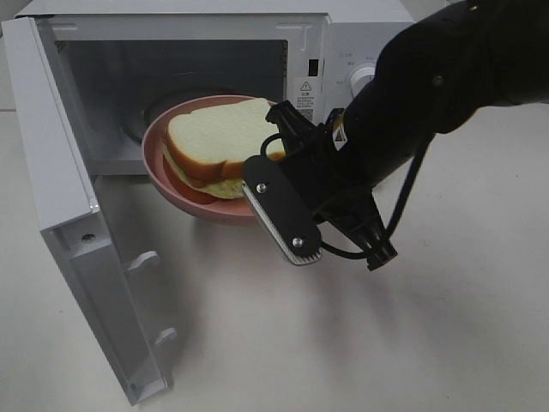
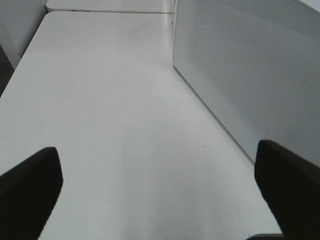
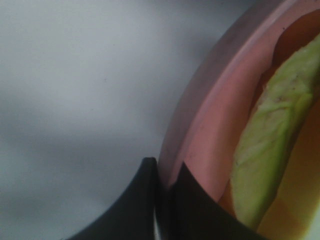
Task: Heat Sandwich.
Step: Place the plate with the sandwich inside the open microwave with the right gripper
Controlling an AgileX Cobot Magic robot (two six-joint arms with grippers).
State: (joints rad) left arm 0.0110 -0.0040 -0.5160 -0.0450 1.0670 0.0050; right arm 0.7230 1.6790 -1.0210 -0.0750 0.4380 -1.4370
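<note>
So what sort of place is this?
Probably a lab bench staged as a kitchen: an open white microwave, a sandwich on a pink plate, a plain white table.

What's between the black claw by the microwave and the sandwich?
Only the pink plate's rim. In the right wrist view, the right claw pinches that rim, and the sandwich lies just inside it on the plate.
</note>
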